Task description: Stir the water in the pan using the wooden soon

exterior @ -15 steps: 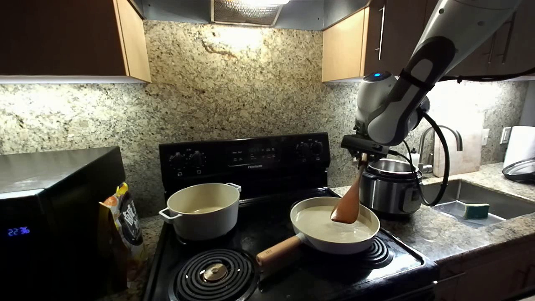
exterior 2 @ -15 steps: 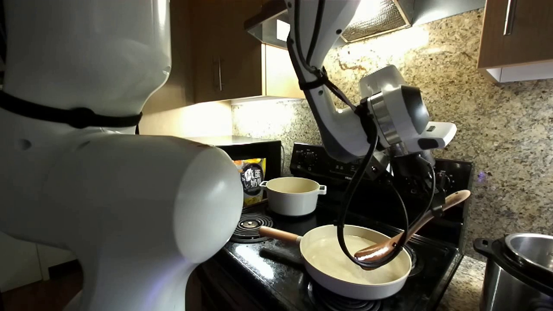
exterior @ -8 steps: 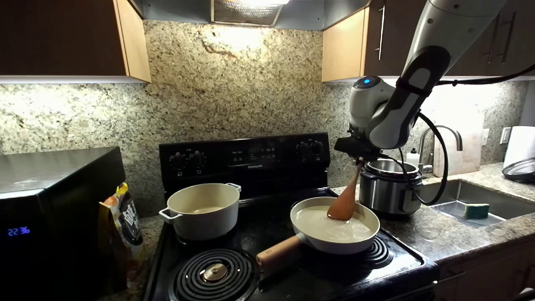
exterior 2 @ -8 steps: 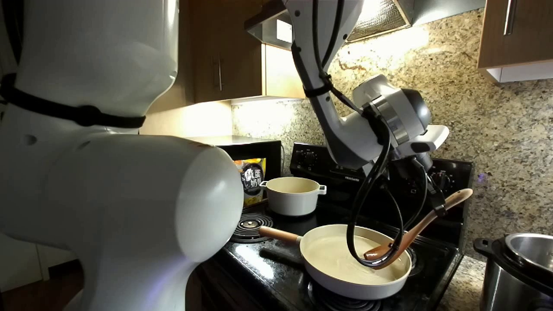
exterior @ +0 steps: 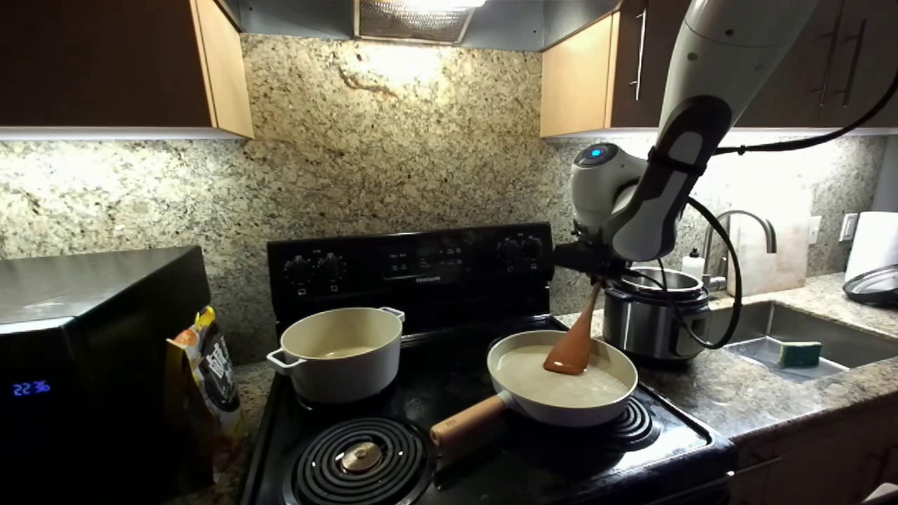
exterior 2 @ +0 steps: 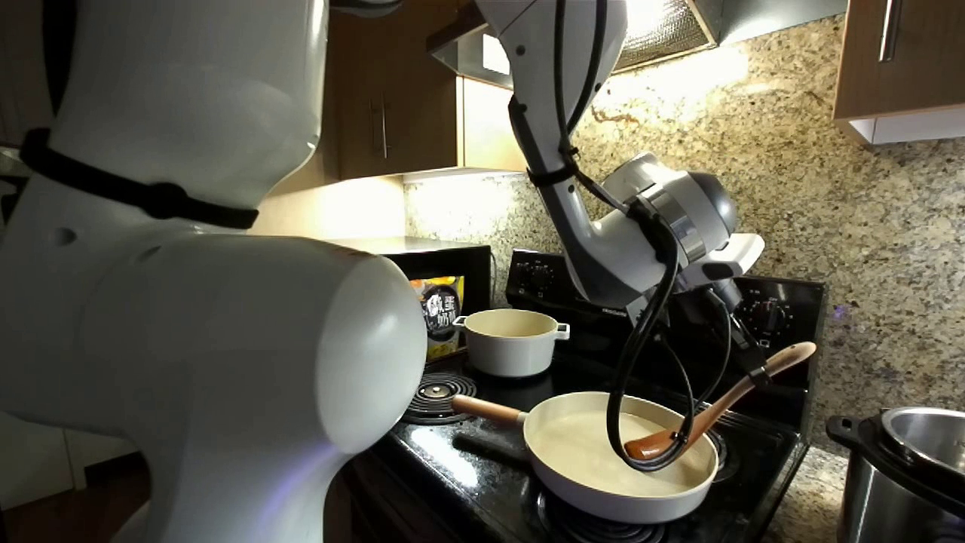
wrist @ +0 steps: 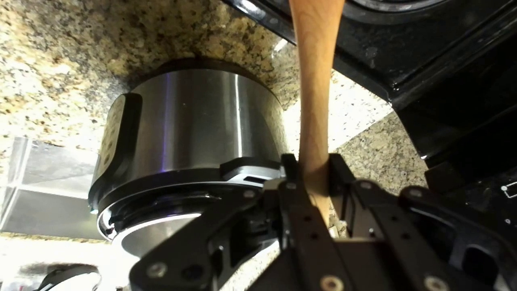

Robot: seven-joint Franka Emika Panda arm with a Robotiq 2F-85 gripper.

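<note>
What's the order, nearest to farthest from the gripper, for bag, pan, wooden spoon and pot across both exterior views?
1. Wooden spoon: held between the fingers.
2. Pan: lower, under the spoon's head.
3. Pot: left of the pan in both views.
4. Bag: farther left, past the pot.

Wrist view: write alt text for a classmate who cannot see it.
A black robot gripper holds a brown wooden spoon by its handle, the head out of frame. At picture left, a cylindrical steel cooker stands on a speckled stone counter; a glossy black stovetop shows at upper right.
</note>
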